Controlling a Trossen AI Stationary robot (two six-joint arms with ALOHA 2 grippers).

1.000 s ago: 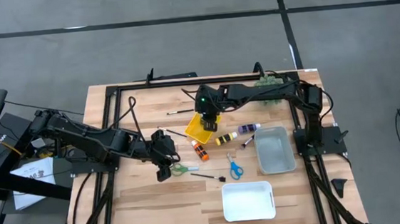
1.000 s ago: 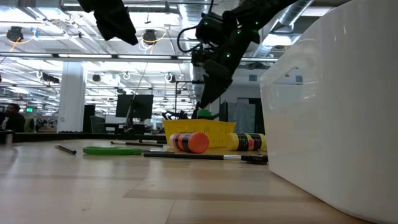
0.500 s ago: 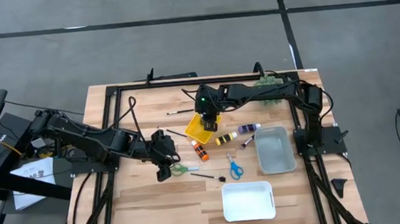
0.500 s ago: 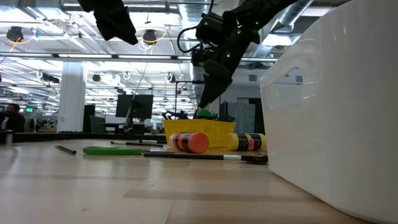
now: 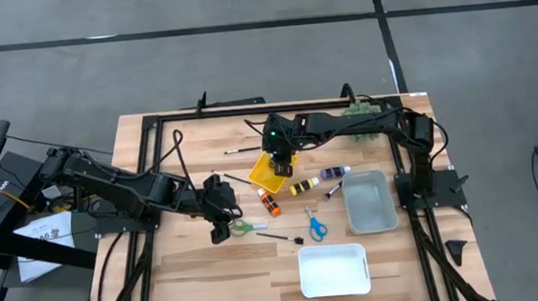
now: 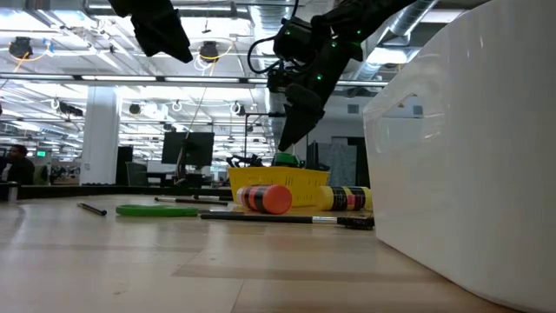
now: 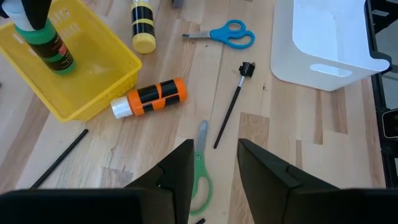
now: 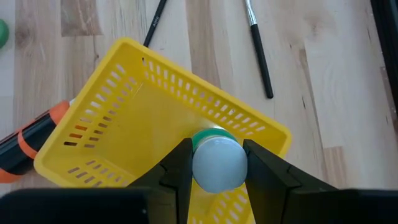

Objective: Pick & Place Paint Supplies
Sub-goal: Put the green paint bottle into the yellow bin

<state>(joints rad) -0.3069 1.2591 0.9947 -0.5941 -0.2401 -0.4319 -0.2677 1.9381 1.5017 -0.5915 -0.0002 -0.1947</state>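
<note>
A yellow basket (image 5: 273,173) sits mid-table. My right gripper (image 5: 280,159) hangs over it, shut on a green bottle (image 7: 48,45) with a white cap. An orange bottle (image 5: 271,204), a yellow bottle (image 5: 303,186) and a purple bottle (image 5: 335,173) lie on their sides on the wood beside the basket. Thin dark brushes (image 5: 279,236) (image 5: 238,179) lie flat nearby. My left gripper (image 7: 214,149) hovers open above green scissors (image 7: 200,175), nothing between its fingers. My right gripper pinches the green bottle's white cap (image 8: 216,163) between its two fingers (image 8: 178,169). The fingers slant down from above. The bottle hangs slightly tilted, cap up, with its lower end (image 7: 63,63) inside the basket. I cannot tell whether it touches the basket's floor.
Blue scissors (image 5: 315,226) lie right of the brush. A grey bin (image 5: 369,202) stands at the right and a white bin (image 5: 333,270) near the front edge. A spiky green plant (image 5: 362,114) is at the far right. Bare wood shows at the front left.
</note>
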